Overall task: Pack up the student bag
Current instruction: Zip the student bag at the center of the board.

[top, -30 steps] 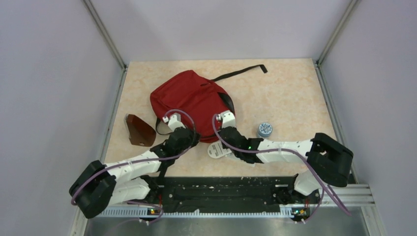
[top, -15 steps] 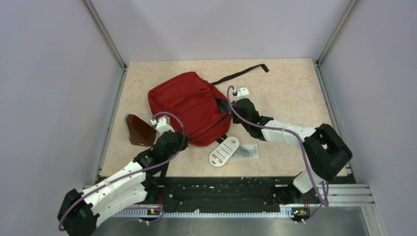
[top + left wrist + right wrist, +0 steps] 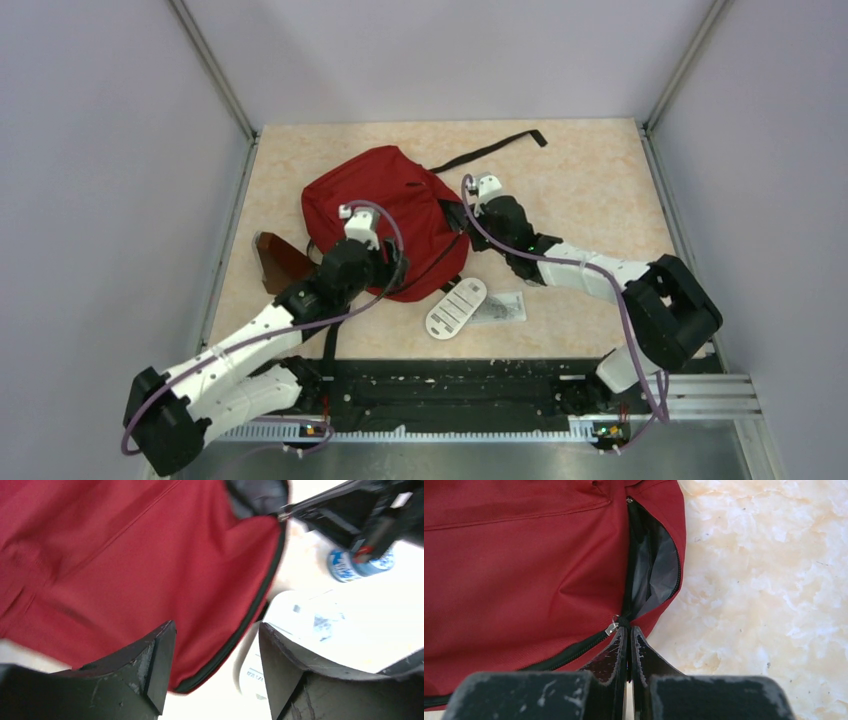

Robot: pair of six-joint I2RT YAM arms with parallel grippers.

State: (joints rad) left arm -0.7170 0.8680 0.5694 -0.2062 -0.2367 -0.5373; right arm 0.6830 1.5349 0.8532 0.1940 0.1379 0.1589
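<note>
The student bag (image 3: 385, 205) lies red and soft in the middle of the table, and it fills much of the left wrist view (image 3: 125, 555). At its right side the black zipper is parted, showing grey lining (image 3: 654, 575). My right gripper (image 3: 629, 630) is shut on the zipper pull there, at the bag's right edge (image 3: 462, 212). My left gripper (image 3: 216, 627) hovers open over the bag's near edge (image 3: 390, 268), and its jaws hold nothing.
A brown triangular pouch (image 3: 280, 258) lies left of the bag, partly behind my left arm. In front of the bag lie a white barcoded card (image 3: 455, 305) and a small sachet (image 3: 502, 307). A blue can (image 3: 350, 566) stands near my right arm. A black strap (image 3: 490, 150) trails toward the back.
My right gripper went from the bag's near side to its right edge, where the zipper now gapes. My left gripper opened and rose over the bag's front.
</note>
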